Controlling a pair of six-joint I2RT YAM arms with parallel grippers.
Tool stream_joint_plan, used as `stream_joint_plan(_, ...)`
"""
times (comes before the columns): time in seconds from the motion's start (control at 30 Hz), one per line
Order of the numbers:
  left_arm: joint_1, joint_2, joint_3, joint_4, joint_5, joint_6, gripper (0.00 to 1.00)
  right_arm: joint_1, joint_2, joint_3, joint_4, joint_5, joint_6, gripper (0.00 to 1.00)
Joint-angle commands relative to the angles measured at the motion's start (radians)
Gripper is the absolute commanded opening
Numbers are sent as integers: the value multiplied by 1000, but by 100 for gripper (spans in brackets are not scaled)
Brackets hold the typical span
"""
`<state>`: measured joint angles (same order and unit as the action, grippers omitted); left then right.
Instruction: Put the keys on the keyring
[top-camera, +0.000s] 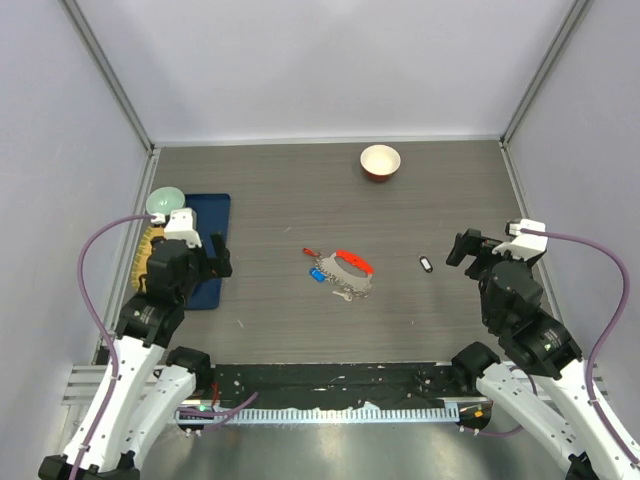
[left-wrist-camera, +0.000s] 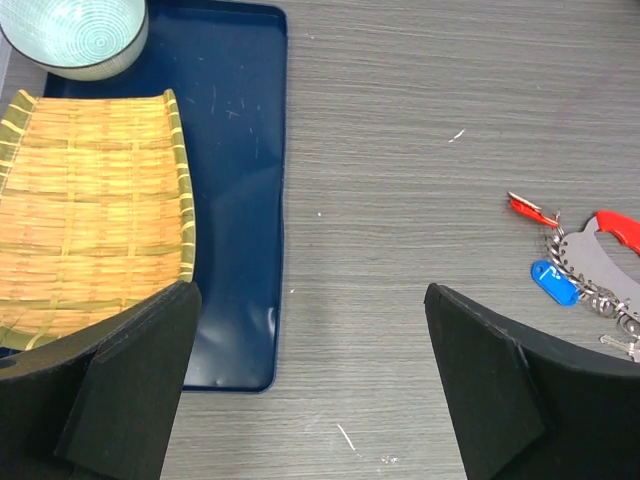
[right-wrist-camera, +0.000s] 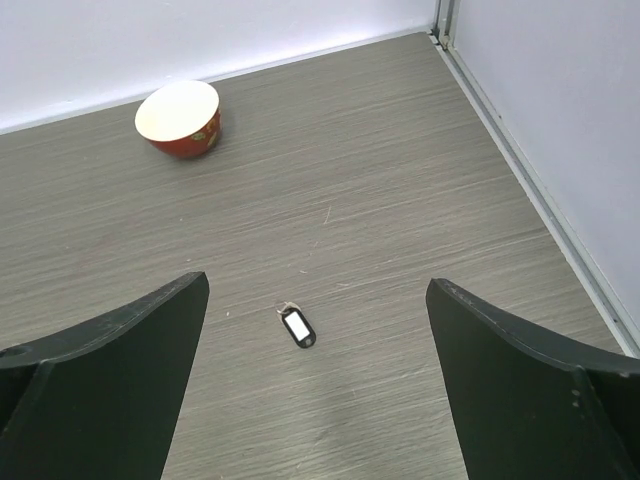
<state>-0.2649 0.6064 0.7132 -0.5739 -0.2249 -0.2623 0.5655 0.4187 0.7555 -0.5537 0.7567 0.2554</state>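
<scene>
Hovering wide open, empty: right fingers (right-wrist-camera: 110, 380) w/ oval key (right-wrist-camera: 297, 327) just ahead, centred, long axis pointing away, right arm nearest; left fingers (left-wrist-camera: 130, 390) likewise, keyring (top-camera: 352, 263) off right, mid worktop (top-camera: 280, 190).

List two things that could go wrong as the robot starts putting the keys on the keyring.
1. The black-and-white oval key lies flat and alone; the open right gripper may slip off it.
2. The blue-headed key sits close beside the keyring, so the left gripper could drag both.
</scene>
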Motion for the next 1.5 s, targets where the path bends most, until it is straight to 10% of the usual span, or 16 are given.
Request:
stream_joint_plan(0.0,7,24,-4,60,36,-28,100,5,3,10,34,-17,-13,98)
stream_joint_plan(0.37,-29,266,45,69,220,-290,99,2,-34,-5,47,-94,-10,98)
stream_joint_plan(0.8,-525,674,123,381,4,-445,90,2,-66,-15,46,-152,-7,100)
stream_joint_plan(1.2,-698,1010,270,559,-64,-414,41,2,-55,-19,47,-168,-10,100)
stream_joint_plan(1.47,-709,1056,256,562,-82,-414,35,4,-46,-19,49,-169,-10,100)
